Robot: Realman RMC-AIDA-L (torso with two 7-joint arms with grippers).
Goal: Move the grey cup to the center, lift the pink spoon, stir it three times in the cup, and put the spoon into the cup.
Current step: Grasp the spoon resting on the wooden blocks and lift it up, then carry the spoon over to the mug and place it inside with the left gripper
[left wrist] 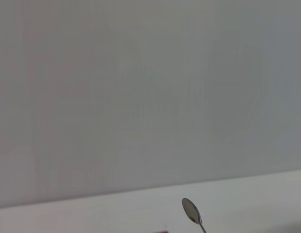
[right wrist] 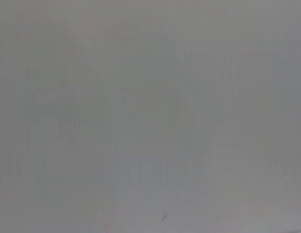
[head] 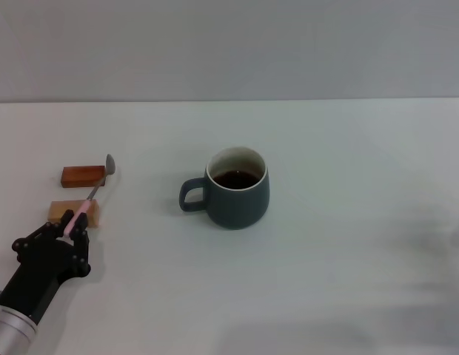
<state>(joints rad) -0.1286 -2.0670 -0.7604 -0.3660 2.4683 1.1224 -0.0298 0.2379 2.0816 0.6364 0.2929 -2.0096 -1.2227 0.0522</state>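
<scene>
The grey cup (head: 238, 192) stands upright near the middle of the white table, its handle pointing to my left, with dark brown liquid inside. My left gripper (head: 72, 225) is at the near left and is shut on the pink handle of the pink spoon (head: 91, 196). The spoon slants up and away, with its metal bowl just right of the reddish block. The spoon's bowl also shows in the left wrist view (left wrist: 191, 211). My right gripper is out of view.
A reddish-brown block (head: 83, 175) and a tan block (head: 72, 211) lie at the left, just beyond my left gripper. The right wrist view shows only a plain grey surface.
</scene>
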